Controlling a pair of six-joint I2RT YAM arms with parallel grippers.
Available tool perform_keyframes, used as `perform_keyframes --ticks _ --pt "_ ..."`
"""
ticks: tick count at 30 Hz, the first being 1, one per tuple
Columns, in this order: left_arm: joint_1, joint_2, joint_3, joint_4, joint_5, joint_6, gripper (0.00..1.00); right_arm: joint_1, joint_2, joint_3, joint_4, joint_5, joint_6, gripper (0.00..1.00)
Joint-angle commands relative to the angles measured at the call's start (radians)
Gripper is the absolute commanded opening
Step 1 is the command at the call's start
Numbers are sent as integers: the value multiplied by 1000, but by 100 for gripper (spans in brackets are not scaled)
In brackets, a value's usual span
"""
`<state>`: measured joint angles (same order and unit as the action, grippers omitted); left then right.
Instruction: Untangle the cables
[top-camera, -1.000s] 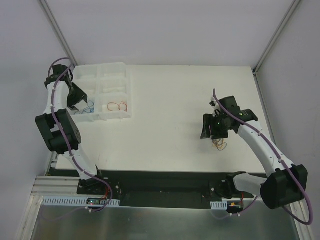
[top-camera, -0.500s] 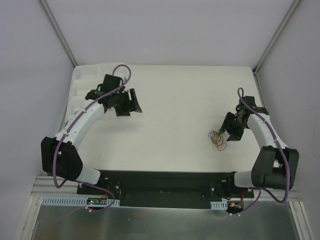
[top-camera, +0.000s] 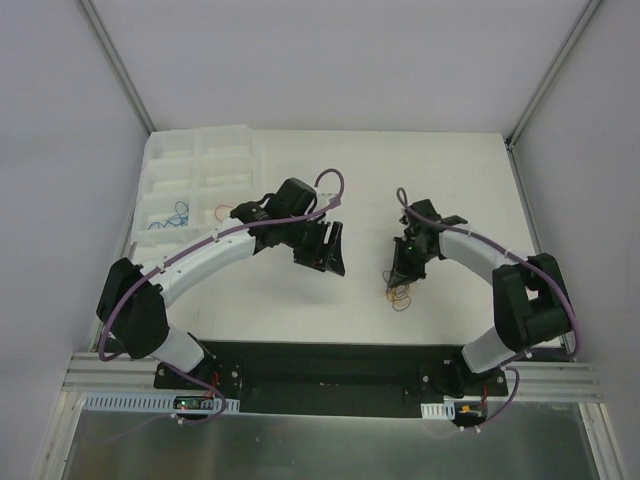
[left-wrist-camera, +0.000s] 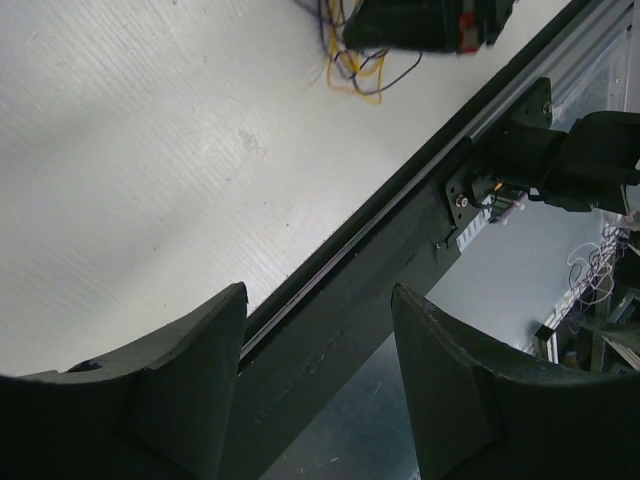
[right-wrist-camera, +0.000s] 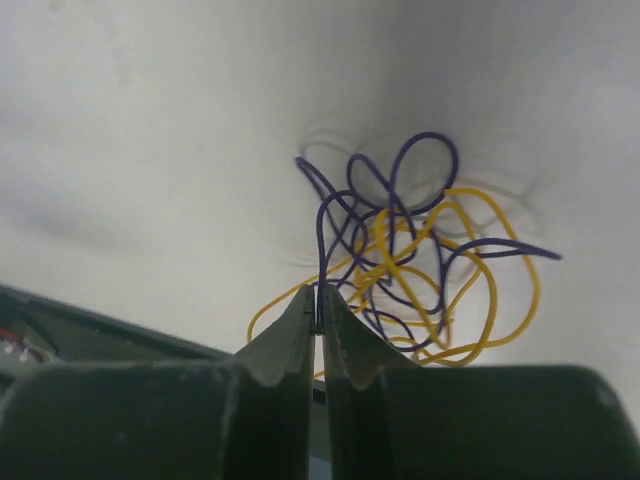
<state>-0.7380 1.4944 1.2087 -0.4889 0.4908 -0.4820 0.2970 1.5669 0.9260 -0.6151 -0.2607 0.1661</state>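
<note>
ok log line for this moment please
left tool: open, empty, over table | right tool: shut on purple cable | purple-yellow tangle: knotted, on table

Through my right wrist feed, the pincer has its two tips pressed nearly together, with one purple strand of the cables running straight down into the slit between them. The other purple and yellow loops lie tangled on the white counter, just beyond the pincer and to its right.
</note>
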Motion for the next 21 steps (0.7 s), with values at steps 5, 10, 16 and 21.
perform_keyframes --ticks 5,10,16,21 --pt "6 46 23 32 44 7 58 182 -195 -145 235 -196 231 11" --pt "2 165 25 21 133 -9 55 174 -183 -174 178 -172 199 22" --pt "-47 271 84 18 163 -13 57 168 -226 -211 164 -170 184 23" --pt "-51 328 101 0 132 -32 47 166 -211 -197 141 -189 141 25"
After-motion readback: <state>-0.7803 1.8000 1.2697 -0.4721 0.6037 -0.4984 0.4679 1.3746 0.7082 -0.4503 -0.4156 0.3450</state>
